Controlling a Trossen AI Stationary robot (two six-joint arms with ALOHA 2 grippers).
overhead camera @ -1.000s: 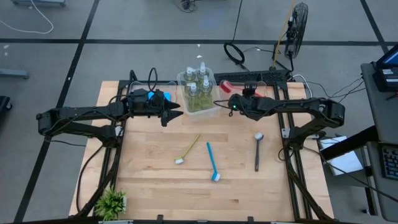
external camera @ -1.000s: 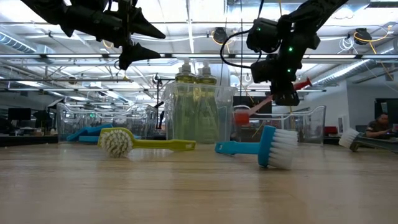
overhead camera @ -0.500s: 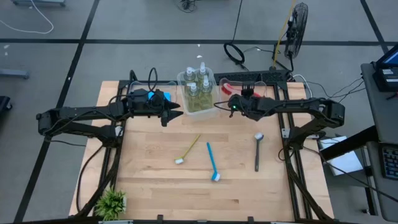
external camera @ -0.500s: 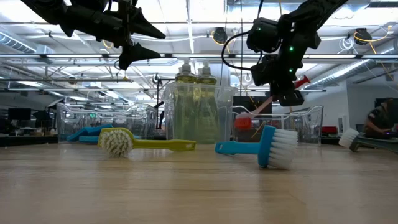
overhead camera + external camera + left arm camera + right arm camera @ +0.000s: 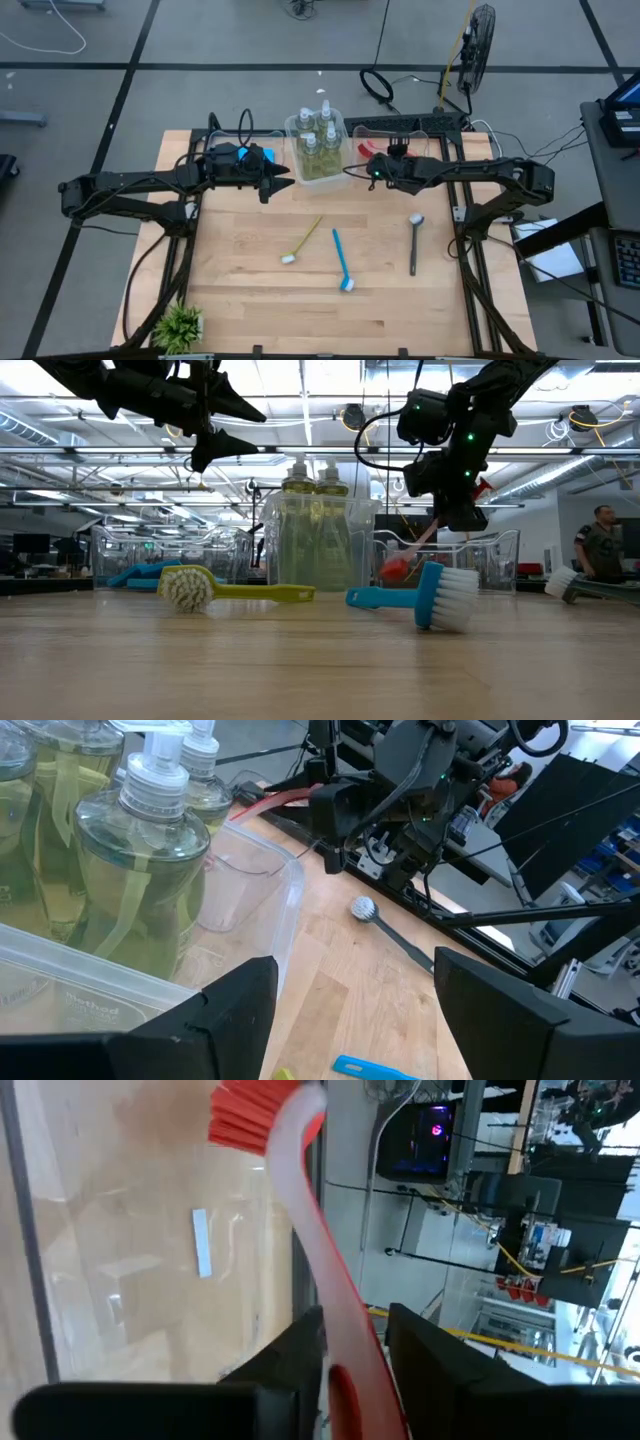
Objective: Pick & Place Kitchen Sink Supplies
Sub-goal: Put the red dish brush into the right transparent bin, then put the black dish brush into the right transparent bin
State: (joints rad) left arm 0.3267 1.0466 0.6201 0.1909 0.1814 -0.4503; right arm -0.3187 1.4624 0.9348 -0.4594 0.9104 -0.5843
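Note:
A red long-handled brush (image 5: 412,548) hangs slanted from my right gripper (image 5: 462,518), which is shut on it above a clear bin (image 5: 503,556) at the table's far right. Its bristle head (image 5: 252,1112) points down into that bin. My left gripper (image 5: 280,183) hovers open with nothing between its fingers, near the middle bin (image 5: 320,165) that holds the pump bottles (image 5: 150,850). Blue sponges (image 5: 255,155) lie in a bin behind the left arm. A yellow-green brush (image 5: 303,240), a blue brush (image 5: 342,262) and a dark grey brush (image 5: 414,245) lie flat on the table. My right gripper pinches the red brush's handle (image 5: 335,1335) between its two fingers, toward the end away from the bristles. The fingers come slanting down from above and lie across the handle. The brush is lifted clear, tilted with its bristle head (image 5: 395,568) lowest, inside the bin's walls.
A small potted plant (image 5: 180,325) stands at the near left corner. The three clear bins line the far edge of the wooden table (image 5: 250,300). A person (image 5: 600,550) stands in the room beyond the table's right side.
The red brush has tipped in my right gripper: its bristle head has swung lower into the bin while the held end of the handle stayed in place. The right gripper has rolled slightly without shifting.

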